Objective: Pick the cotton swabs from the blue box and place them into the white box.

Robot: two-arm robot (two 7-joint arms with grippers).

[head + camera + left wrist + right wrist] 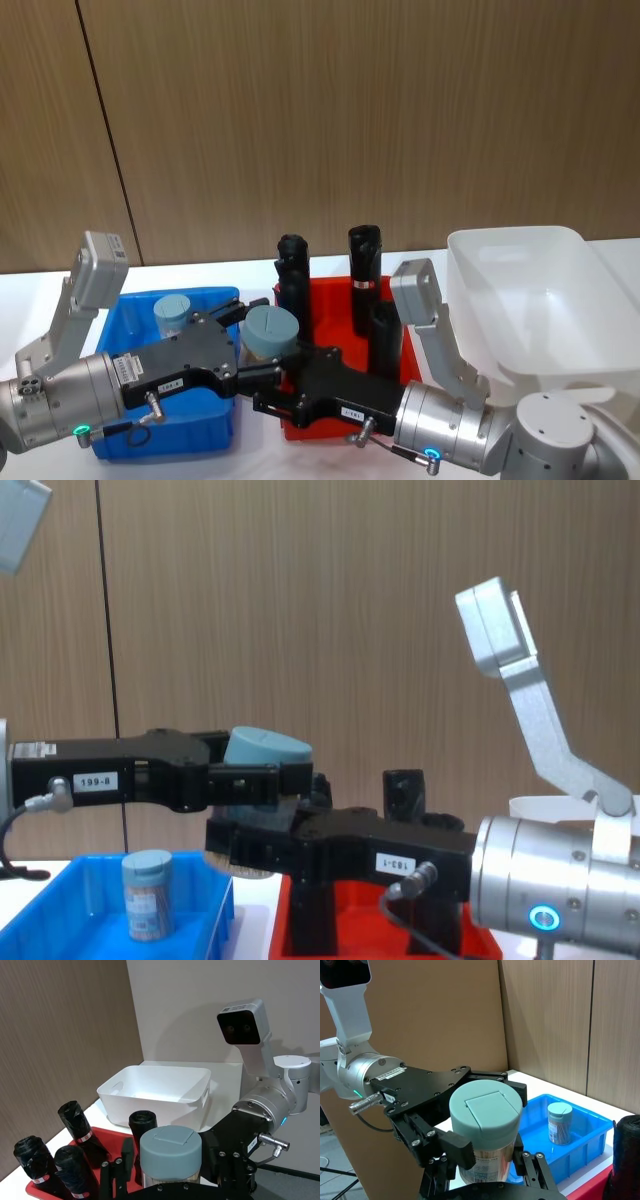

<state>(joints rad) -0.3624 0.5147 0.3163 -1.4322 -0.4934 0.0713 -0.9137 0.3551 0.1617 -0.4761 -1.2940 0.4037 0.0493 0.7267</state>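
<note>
Clamping cotton swabs [271, 328], right tool meets left tool past blue box [192, 416].

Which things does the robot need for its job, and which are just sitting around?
For the job: lifted cotton swab jar, left gripper and right gripper at it, second jar in blue box, white box.
Just sitting: red tray, black rolls.

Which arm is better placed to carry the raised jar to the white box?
Right: the right tool is at the jar beside the left tool, and the white box sits on that side.
</note>
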